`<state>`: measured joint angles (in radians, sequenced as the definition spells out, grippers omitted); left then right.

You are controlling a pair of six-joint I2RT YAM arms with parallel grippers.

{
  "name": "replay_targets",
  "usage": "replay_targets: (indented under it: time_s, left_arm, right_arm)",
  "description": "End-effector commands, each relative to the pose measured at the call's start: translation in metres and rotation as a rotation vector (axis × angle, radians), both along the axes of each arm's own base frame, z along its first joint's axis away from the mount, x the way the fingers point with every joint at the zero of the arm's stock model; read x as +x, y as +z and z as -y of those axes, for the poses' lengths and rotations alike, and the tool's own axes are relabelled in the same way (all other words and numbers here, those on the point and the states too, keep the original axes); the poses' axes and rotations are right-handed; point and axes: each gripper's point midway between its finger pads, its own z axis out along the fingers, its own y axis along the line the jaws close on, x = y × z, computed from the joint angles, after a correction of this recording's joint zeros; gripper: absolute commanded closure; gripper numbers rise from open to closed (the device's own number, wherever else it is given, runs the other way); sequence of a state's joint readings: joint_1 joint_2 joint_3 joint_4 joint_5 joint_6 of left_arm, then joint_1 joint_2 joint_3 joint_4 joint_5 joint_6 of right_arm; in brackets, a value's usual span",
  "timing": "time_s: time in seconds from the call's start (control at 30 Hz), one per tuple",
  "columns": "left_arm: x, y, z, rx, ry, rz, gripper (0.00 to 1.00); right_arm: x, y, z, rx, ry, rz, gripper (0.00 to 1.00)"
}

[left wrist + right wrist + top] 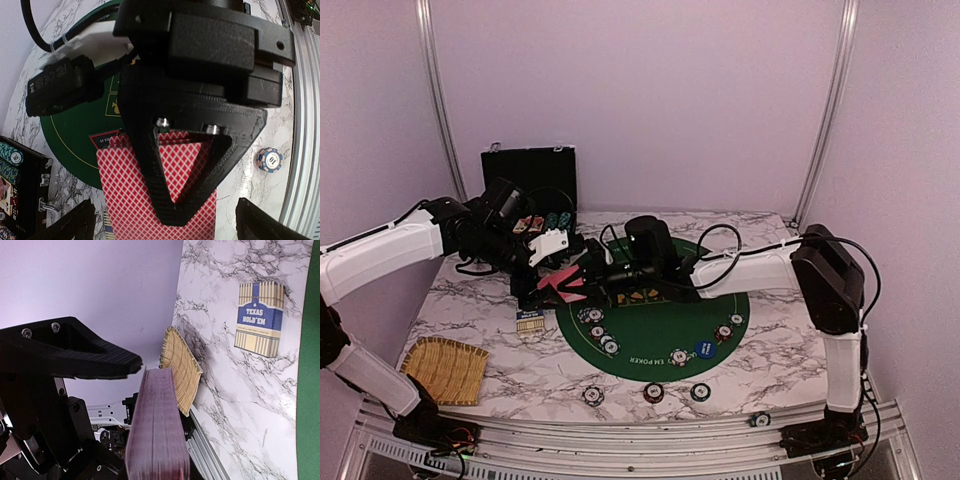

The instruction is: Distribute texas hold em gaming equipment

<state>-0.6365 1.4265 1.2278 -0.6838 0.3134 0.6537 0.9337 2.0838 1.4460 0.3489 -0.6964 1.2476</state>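
Observation:
My right gripper [582, 278] is shut on a deck of red-backed playing cards [560, 281] and holds it above the left edge of the green poker mat [660, 330]. In the right wrist view the deck [156, 435] shows edge-on under my upper finger [75, 352]. My left gripper [550, 262] is open; in the left wrist view its fingers [75, 225] stand wide apart on either side of the deck [127, 200], under the right gripper's triangular finger [165, 165]. Striped chips [601, 332] and a blue round button [703, 349] lie on the mat.
The open black chip case [530, 185] stands at the back left. A Texas Hold'em card box [530, 322] lies left of the mat. The straw mat [445, 370] lies front left. Loose chips [654, 392] lie along the front edge.

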Motion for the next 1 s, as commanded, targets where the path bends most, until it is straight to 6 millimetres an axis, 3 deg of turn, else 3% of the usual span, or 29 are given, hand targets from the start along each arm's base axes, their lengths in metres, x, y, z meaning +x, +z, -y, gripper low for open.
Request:
replay_targets:
  time_s: [0.0,0.33,0.57,0.83,0.97]
  left_arm:
    - [-0.006,-0.006,0.004,-0.014,-0.029,-0.022,0.01]
    - [-0.018,-0.029,-0.007,0.055,-0.072,-0.049,0.01]
    - [-0.014,-0.027,-0.009,0.067,-0.067,-0.019,0.02]
    - [-0.016,-0.041,-0.019,0.123,-0.09,-0.001,0.15]
    - [-0.016,-0.037,-0.018,0.113,-0.092,0.008,0.24]
  right_arm:
    - [-0.006,0.043,-0.015,0.141,0.041,0.029,1.0]
    - [-0.015,0.041,-0.021,0.191,0.071,-0.018,1.0]
    - [-0.019,0.029,-0.02,0.167,0.078,-0.036,1.0]
    - [-0.024,0.022,-0.022,0.158,0.09,-0.051,1.0]
    - [-0.024,0.016,-0.022,0.149,0.087,-0.06,1.0]
